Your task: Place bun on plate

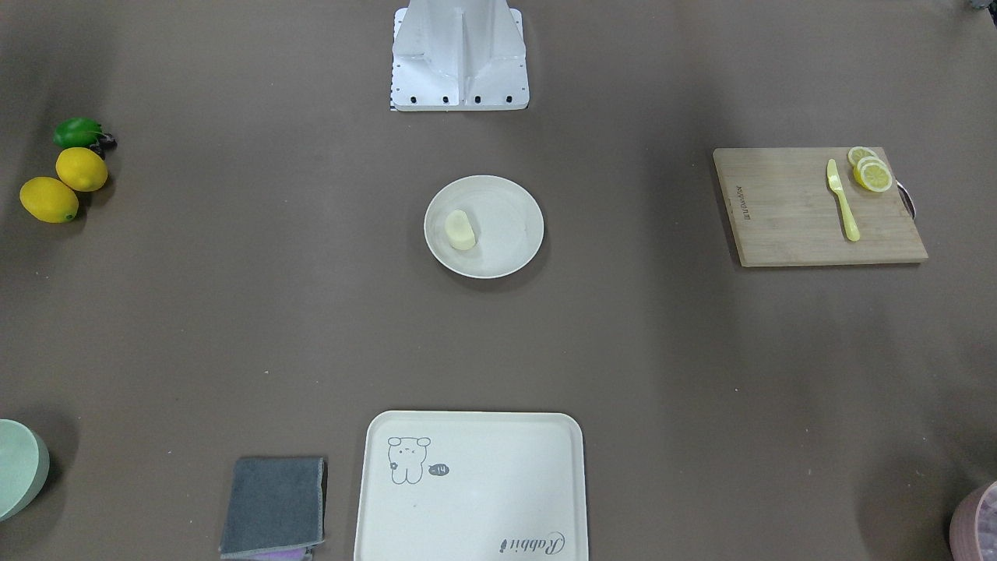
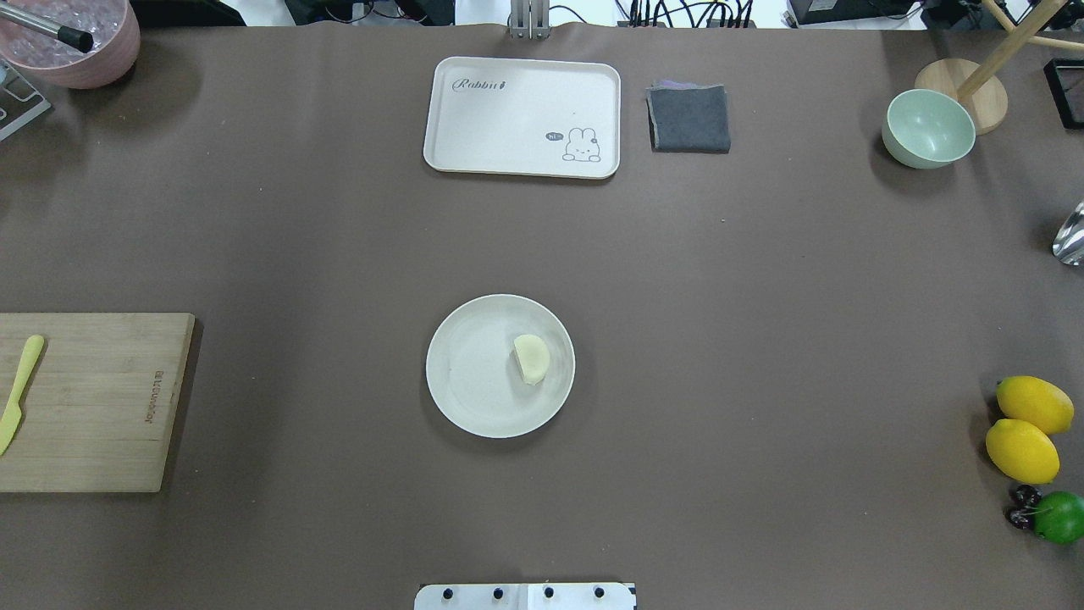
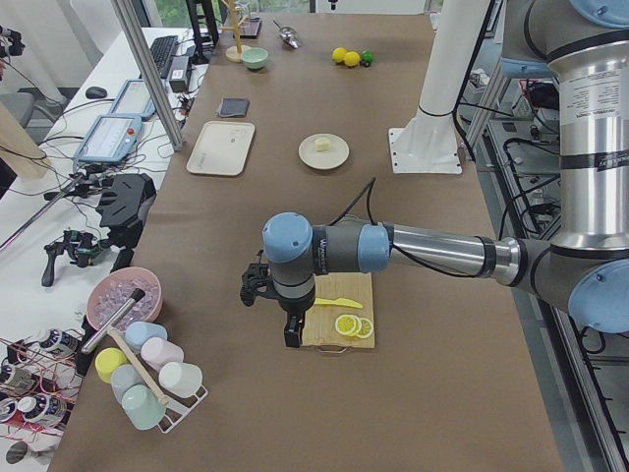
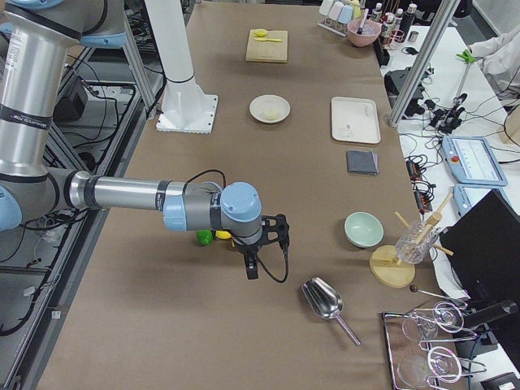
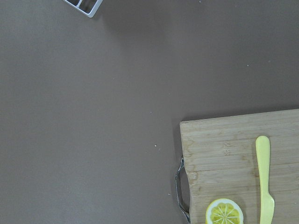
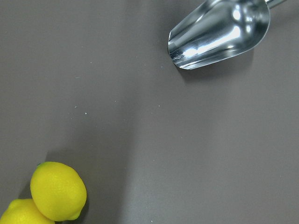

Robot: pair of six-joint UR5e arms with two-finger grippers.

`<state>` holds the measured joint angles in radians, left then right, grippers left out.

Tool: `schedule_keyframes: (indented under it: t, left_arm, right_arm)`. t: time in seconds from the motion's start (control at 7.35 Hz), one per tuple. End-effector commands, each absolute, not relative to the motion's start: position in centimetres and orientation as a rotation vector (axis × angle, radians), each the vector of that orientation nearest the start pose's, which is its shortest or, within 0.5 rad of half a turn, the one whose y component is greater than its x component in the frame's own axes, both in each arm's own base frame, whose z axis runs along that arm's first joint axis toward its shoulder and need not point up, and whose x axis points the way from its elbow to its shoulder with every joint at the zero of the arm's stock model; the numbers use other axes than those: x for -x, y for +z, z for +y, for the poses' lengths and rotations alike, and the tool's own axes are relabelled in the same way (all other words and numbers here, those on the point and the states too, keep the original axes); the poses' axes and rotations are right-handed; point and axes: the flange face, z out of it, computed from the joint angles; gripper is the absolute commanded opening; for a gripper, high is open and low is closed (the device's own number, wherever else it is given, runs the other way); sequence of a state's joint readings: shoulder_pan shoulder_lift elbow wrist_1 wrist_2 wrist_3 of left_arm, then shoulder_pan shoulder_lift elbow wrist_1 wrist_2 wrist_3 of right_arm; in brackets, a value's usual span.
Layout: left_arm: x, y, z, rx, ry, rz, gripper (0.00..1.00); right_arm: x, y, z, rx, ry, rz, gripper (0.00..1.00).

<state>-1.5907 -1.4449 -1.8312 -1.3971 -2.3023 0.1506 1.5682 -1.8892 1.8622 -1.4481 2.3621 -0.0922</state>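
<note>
The pale cream bun lies on the round off-white plate at the table's middle, toward the plate's rim. No gripper touches it. My left gripper hangs far off over the wooden cutting board, and shows only in the exterior left view. My right gripper hangs near the lemons at the other end, seen in the exterior right view. I cannot tell whether either gripper is open or shut. The wrist views show no fingers.
A cream tray with a drawing and a grey cloth lie at the far side. A green bowl, a metal scoop, two lemons and a lime are on the right. The board holds a yellow knife and lemon slices.
</note>
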Motion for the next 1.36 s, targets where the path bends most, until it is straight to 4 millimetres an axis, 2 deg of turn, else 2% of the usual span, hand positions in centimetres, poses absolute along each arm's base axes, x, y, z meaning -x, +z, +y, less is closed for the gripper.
schedule_keyframes:
  t: [0.0, 0.14, 1.22]
  left_arm:
    - [7.6, 60.2, -43.5, -0.012, 0.041, 0.734, 0.97]
    - [7.6, 59.7, -43.9, 0.009, -0.035, 0.735, 0.97]
    - [7.6, 58.9, -44.1, -0.010, -0.025, 0.736, 0.97]
  right_arm:
    - [-6.1, 63.6, -36.6, -0.125, -0.128, -0.787, 1.00]
    - [-6.1, 63.6, -36.6, -0.125, -0.128, -0.788, 1.00]
    - [-5.9, 64.6, -36.4, -0.103, -0.132, -0.773, 1.00]
